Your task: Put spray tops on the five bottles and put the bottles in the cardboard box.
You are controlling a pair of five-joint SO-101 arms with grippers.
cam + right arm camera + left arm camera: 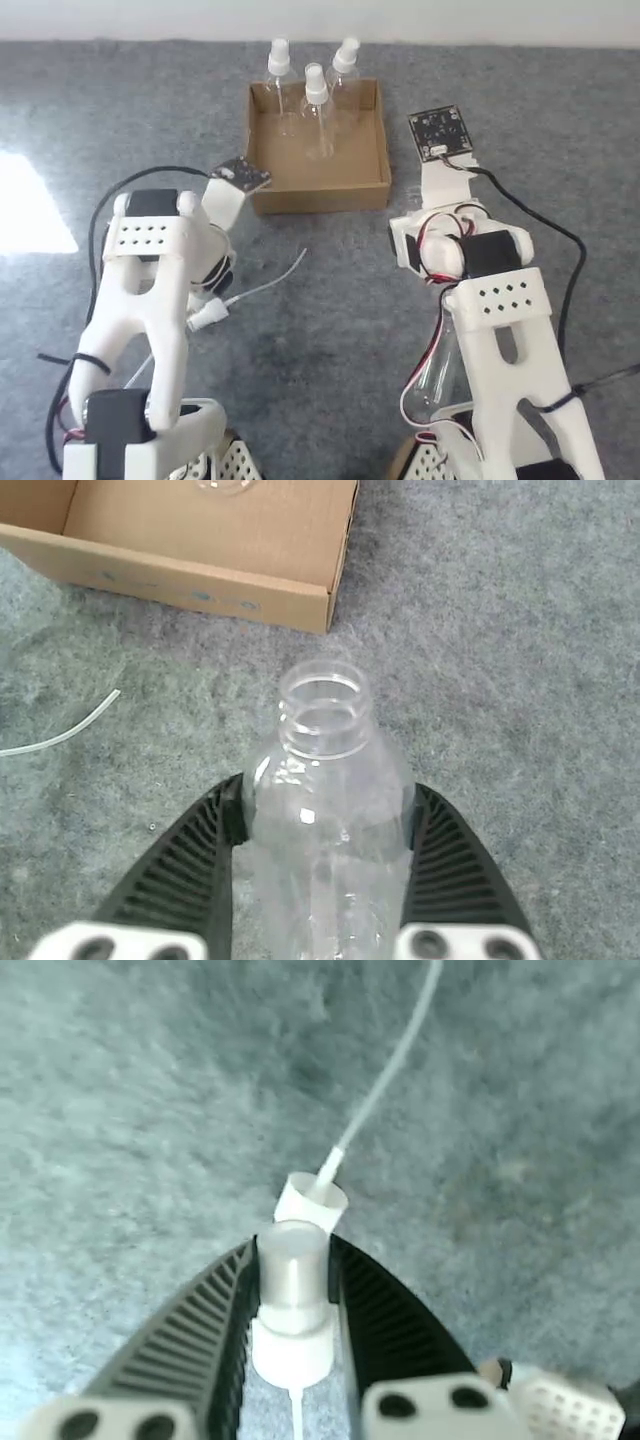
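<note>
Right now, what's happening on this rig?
The left gripper is shut on a spray top, its thin tube pointing back toward the robot. The right gripper is shut on a clear bottle whose neck is open, with no top on it. Three bottles with spray tops are in the cardboard box. The held top and bottle are not yet joined.

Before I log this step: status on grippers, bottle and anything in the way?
Left gripper shut on spray top. Right gripper shut on uncapped bottle. Cardboard box ahead, three capped bottles at its far side.
</note>
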